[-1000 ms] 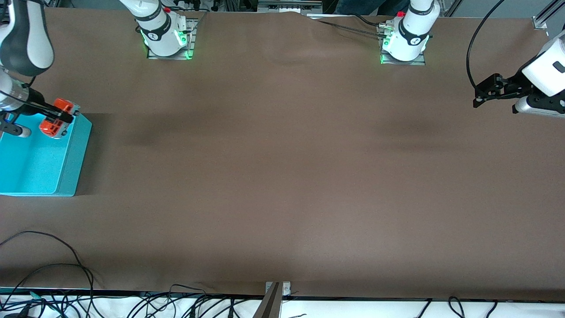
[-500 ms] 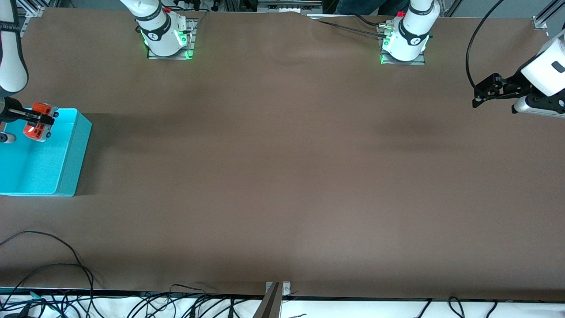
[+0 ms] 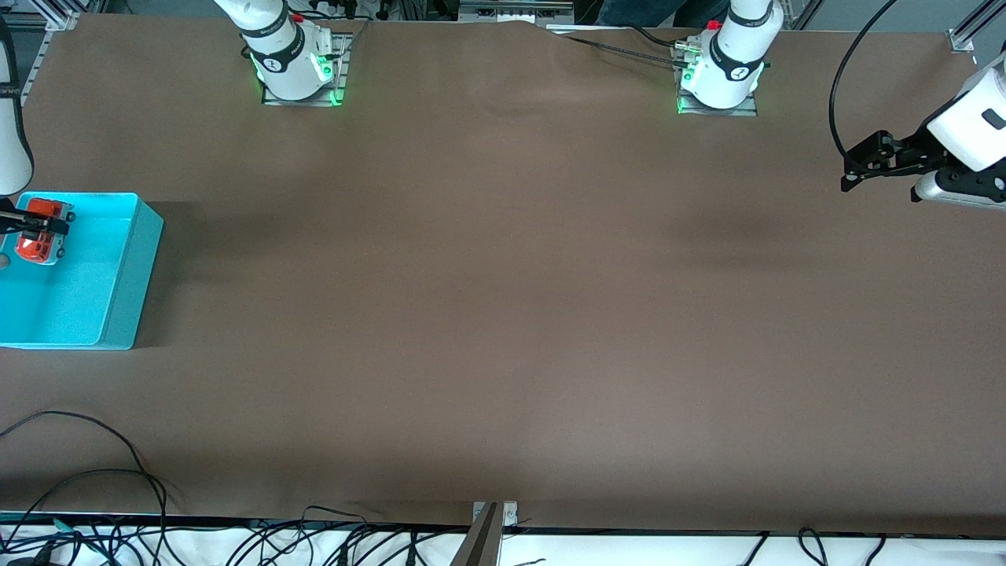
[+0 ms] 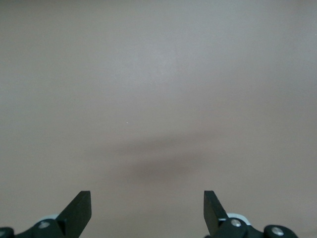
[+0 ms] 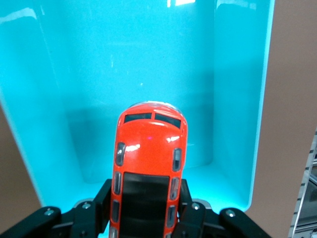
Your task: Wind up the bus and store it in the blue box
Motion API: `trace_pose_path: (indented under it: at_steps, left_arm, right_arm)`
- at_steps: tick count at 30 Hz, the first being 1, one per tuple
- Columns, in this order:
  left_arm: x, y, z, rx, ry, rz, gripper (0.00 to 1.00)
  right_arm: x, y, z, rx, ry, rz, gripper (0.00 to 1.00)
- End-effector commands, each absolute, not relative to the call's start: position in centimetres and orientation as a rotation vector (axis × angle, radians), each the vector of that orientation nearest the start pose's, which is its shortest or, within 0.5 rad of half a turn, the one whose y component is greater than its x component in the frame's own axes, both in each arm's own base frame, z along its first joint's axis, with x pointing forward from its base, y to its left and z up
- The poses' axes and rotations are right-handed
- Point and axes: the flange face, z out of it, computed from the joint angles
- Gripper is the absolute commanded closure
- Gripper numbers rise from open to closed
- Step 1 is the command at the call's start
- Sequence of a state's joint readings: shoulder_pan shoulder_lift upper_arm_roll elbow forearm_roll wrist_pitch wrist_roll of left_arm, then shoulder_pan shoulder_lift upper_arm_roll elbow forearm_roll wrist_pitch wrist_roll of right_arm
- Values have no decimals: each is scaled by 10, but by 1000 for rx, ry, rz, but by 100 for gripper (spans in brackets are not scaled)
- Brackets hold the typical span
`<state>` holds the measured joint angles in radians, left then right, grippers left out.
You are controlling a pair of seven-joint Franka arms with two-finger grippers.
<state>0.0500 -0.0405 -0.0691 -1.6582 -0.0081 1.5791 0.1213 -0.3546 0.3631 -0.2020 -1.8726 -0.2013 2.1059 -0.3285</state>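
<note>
**A:** So where's the bus (image 3: 38, 237) at this point?

**B:** It's held over the blue box (image 3: 118, 291), above the part of the bin farthest from the front camera, at the right arm's end of the table. In the right wrist view the bus (image 5: 148, 168) has its orange-red roof and dark roof window facing the camera, with the box's (image 5: 257, 99) turquoise floor and smooth walls underneath it. Can't say whether the wheels touch the floor.

**A:** And the gripper has it?

**B:** Yep. The right gripper (image 3: 31, 224) is clamped on the bus, one black finger (image 5: 101, 198) pressed against each long side of the body. The jaws are closed just to the toy's width.

**A:** What about the other arm?

**B:** It waits. The left gripper (image 3: 857, 169) hangs over bare brown table (image 3: 503, 314) at the left arm's end; from the box that's about 3 o'clock in the front view, well apart. Its fingers (image 4: 79, 210) are spread wide with nothing between them, only tabletop (image 4: 158, 99) below.
</note>
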Motion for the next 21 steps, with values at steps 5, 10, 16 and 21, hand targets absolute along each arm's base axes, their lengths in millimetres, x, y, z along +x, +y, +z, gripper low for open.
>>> trace_pose_path:
  at_steps: [5, 10, 16, 21]
  left_arm:
    - [544, -13, 613, -3119, 199, 61, 0]
    - [544, -13, 613, -3119, 199, 61, 0]
    - [544, -14, 613, -3119, 199, 59, 0]
    - [543, -16, 613, -3118, 204, 61, 0]
  right_arm:
    - [524, -361, 266, -3306, 104, 330, 100]
    - [518, -373, 244, -3312, 104, 334, 100]
    - [510, -382, 221, -3312, 41, 384, 100]
    - [509, -382, 209, -3307, 35, 401, 100]
